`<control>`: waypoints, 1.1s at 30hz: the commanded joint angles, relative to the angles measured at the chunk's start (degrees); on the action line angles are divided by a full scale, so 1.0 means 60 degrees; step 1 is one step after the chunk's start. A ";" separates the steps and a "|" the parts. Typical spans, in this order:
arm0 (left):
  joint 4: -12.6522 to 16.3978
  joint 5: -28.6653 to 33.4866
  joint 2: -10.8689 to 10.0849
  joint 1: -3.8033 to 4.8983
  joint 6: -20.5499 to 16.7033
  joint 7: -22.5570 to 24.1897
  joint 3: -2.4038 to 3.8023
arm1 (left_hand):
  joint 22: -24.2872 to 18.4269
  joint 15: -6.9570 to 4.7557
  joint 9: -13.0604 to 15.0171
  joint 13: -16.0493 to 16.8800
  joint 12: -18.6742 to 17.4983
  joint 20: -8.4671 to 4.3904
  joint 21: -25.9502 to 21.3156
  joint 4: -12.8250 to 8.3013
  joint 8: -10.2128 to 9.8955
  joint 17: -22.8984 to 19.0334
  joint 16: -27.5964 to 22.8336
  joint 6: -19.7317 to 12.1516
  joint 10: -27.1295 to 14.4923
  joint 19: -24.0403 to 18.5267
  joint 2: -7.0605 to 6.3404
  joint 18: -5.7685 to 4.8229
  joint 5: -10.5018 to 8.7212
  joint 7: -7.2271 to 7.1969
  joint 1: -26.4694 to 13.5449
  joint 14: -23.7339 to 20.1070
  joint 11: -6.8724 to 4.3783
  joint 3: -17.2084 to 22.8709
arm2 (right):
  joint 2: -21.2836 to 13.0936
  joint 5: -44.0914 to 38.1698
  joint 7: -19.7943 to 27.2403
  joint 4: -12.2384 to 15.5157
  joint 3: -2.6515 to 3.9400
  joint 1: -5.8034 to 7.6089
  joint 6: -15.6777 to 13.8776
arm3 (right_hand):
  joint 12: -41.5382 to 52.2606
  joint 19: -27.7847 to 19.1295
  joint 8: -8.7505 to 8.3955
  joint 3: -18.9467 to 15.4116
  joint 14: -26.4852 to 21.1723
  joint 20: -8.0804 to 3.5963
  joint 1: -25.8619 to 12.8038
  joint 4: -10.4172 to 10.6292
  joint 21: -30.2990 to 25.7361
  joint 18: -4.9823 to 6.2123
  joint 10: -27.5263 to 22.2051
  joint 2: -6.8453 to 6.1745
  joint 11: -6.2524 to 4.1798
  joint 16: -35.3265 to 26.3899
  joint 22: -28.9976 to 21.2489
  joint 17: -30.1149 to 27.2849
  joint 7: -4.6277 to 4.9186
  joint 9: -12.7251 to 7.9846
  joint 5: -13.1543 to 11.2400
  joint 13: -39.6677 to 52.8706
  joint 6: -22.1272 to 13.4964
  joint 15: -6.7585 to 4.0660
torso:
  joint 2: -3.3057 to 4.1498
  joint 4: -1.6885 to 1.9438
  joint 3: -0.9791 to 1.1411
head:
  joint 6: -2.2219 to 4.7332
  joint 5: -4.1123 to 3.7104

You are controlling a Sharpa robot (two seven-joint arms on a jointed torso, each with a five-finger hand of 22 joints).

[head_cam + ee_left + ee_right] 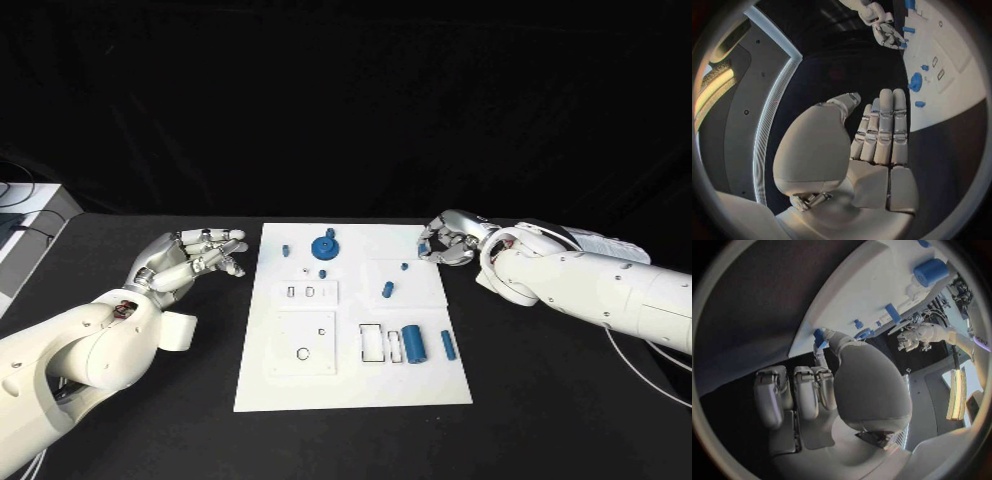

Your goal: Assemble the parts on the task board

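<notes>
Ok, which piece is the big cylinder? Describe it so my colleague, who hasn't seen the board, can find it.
Start at the white task board in the middle of the black table and go to its near corner on the right hand's side. The big blue cylinder lies there on its side. It is much thicker than the slim blue bar beside it, and sits next to a narrow rectangular slot.
</notes>
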 commanded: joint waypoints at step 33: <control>0.0000 -0.0028 0.0087 -0.0001 0.0001 -0.0091 0.0007 | 0.0021 -0.0014 0.0021 -0.0009 -0.0036 0.0004 0.0081 -0.0048 -0.0050 -0.0014 0.0021 0.0005 -0.0035 -0.0081 0.0035 0.0122 -0.0046 -0.0003 -0.0052 -0.0028 0.0003 0.0019 | 0.0897 -0.1192 -0.4378 0.3968 -0.0196 0.0112 -0.1744 | 0.0021 0.0999 0.0349 0.0198 0.0921 -0.0138 0.0010 -0.0196 0.0051 -0.0066 0.1013 0.0104 -0.0122 -0.0001 0.2510 0.2184 -0.0202 0.0330 -0.0290 0.2516 0.0176 -0.0115 | -0.0209 -0.0110 -0.0070 | -0.0056 0.0229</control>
